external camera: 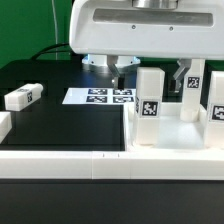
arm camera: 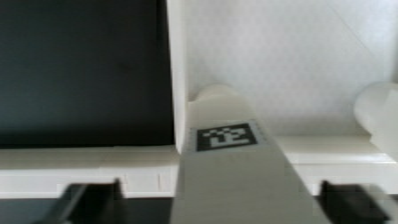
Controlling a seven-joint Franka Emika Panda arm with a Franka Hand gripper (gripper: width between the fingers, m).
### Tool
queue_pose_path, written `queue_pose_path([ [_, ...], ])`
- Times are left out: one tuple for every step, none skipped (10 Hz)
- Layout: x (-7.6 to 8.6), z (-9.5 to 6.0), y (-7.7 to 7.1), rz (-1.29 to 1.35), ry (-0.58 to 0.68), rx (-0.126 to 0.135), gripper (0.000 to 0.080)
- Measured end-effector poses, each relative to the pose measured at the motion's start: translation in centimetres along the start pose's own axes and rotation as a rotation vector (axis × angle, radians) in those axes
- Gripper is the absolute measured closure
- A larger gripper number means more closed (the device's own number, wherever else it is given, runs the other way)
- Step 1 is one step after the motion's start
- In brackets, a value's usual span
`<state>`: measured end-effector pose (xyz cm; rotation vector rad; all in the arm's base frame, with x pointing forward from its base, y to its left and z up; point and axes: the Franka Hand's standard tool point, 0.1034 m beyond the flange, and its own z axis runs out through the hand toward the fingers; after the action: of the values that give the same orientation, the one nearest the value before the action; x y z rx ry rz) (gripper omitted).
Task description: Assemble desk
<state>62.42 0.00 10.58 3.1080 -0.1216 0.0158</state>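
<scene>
The white desk top [external camera: 170,135] lies as a tray at the exterior view's right; it also shows in the wrist view [arm camera: 285,60]. A square white leg [external camera: 148,100] with a tag stands upright in its near left corner. My gripper [external camera: 150,75] hangs just above this leg, one finger on each side. In the wrist view the leg [arm camera: 228,160] runs between the dark fingers [arm camera: 89,203], with a gap on both sides. The gripper [arm camera: 217,208] is open and holds nothing. Two more tagged legs [external camera: 193,82] [external camera: 215,100] stand on the top further right.
A loose tagged leg [external camera: 22,96] lies on the black table at the left, with another white piece [external camera: 3,125] at the left edge. The marker board [external camera: 100,96] lies behind the tray's left side. A long low white rail [external camera: 60,160] runs along the front.
</scene>
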Motion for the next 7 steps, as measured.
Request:
queue_pose_path([
  [0.0,0.01,0.0,0.0,0.0,0.0,0.0451],
  [-0.02,0.04,0.01,0.001,-0.001,0.0,0.0511],
  [-0.02,0.04,0.01,0.026,-0.001,0.001,0.0511],
  [-0.02,0.04,0.02,0.028,-0.001,0.001,0.0511],
  [-0.01,0.05,0.04,0.068,-0.001,0.002,0.0511],
  [0.04,0.03,0.2,0.224,-0.001,0.024,0.0511],
  [0.0,0.15,0.28,0.36,-0.001,0.038,0.0511],
])
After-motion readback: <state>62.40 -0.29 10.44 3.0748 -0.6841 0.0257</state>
